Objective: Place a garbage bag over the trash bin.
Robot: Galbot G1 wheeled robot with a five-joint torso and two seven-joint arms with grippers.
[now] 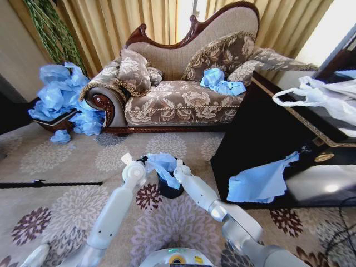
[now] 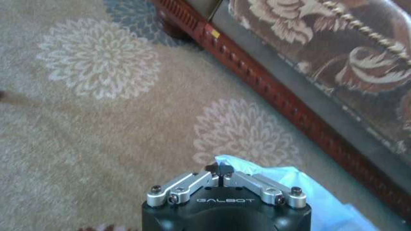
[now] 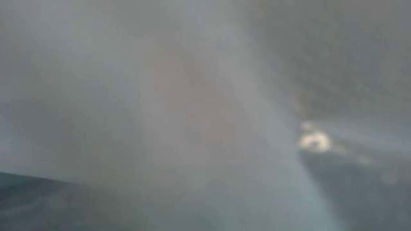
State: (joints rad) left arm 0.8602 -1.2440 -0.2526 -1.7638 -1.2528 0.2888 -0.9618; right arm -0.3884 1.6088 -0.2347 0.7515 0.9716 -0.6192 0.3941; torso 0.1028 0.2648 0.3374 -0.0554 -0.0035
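Note:
The light blue garbage bag (image 1: 162, 163) lies crumpled over the top of the small black trash bin (image 1: 170, 190), which stands on the carpet between my two arms. My left gripper (image 1: 140, 161) is at the bag's left edge. In the left wrist view its fingertips (image 2: 220, 169) are pressed together right at the rim of the blue film (image 2: 292, 185). My right gripper (image 1: 178, 167) is pushed into the bag's right side, and the film hides its tips. The right wrist view looks through hazy film held close to the lens.
A patterned sofa (image 1: 183, 100) stands behind the bin, with more blue bags (image 1: 221, 82) on its seat and a heap of them (image 1: 62, 97) to its left. A dark cabinet (image 1: 267, 139) stands to the right, carrying a hanging blue bag (image 1: 258, 181) and a white bag (image 1: 325, 94). A black rod (image 1: 50, 183) lies on the carpet to the left.

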